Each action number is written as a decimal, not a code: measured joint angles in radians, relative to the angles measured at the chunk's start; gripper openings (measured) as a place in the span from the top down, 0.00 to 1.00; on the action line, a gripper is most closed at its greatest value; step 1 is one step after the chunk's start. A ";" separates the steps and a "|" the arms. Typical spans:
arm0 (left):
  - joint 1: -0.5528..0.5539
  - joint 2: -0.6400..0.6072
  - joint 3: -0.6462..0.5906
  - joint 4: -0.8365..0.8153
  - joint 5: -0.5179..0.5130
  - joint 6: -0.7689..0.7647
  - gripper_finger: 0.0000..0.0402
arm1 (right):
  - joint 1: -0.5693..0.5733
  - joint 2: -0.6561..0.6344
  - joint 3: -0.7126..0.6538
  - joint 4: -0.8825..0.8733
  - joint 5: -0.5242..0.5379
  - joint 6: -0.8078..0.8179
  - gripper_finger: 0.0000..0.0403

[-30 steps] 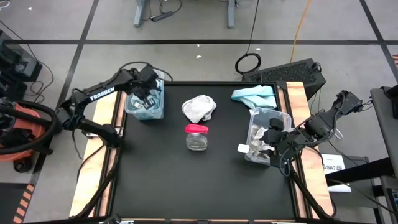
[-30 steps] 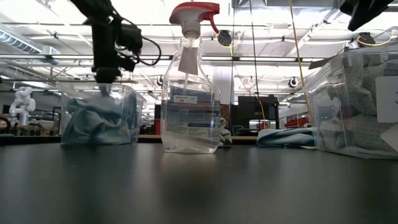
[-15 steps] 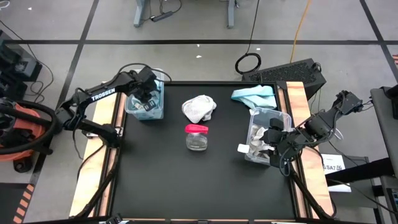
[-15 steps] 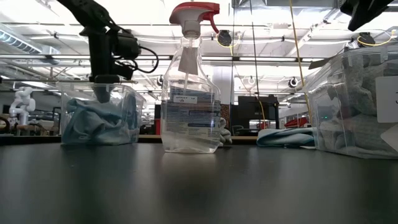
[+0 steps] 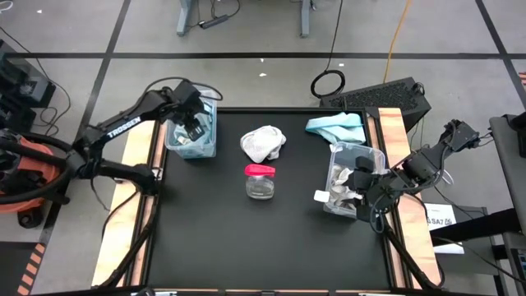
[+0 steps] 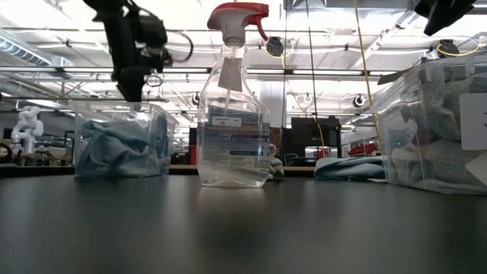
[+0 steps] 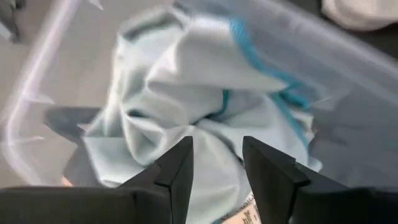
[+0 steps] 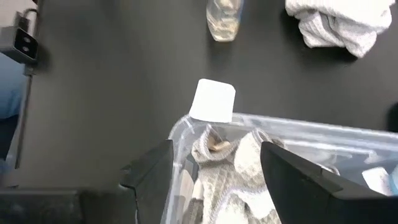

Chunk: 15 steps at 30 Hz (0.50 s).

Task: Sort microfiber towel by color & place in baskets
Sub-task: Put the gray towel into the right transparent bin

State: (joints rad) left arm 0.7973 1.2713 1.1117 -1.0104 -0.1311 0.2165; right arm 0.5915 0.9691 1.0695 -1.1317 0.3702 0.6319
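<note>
The left basket (image 5: 212,149) at the table's far left holds crumpled light-blue towels (image 7: 186,81). My left gripper (image 7: 217,163) hangs open just above that basket's rim (image 6: 156,106), its fingers clear of the cloth. The right basket (image 5: 375,153) at the table's right holds grey-white towels (image 8: 239,168). My right gripper (image 8: 216,152) waits open above this basket's near end. A white towel (image 5: 263,142) lies bunched on the table at far centre. A light-blue towel (image 5: 335,125) lies at the far right corner.
A clear spray bottle with a pink-red head (image 5: 260,181) stands at the table's middle, between the two baskets. A white label (image 8: 212,101) sticks out from the right basket's near end. Wooden strips run along the table's left and right edges.
My left gripper dipped into the left basket, spread its fingers, and has risen above the rim. The blue towel stays in the basket.
</note>
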 joint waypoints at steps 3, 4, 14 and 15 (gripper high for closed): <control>-0.022 -0.045 0.033 -0.018 0.000 -0.003 0.64 | 0.000 0.000 0.000 0.031 0.001 -0.029 0.42; -0.031 -0.061 0.045 -0.021 0.000 -0.010 0.64 | 0.000 0.000 0.000 0.040 0.002 -0.039 0.42; -0.158 -0.227 0.094 0.050 0.130 -0.085 0.63 | -0.001 0.000 0.000 0.082 0.079 -0.103 0.42; -0.178 -0.240 0.094 0.069 0.167 -0.094 0.63 | -0.001 0.000 0.000 0.090 0.090 -0.112 0.42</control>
State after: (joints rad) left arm 0.6193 1.0315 1.2055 -0.9419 0.0358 0.1229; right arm 0.5903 0.9691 1.0695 -1.0418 0.4601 0.5204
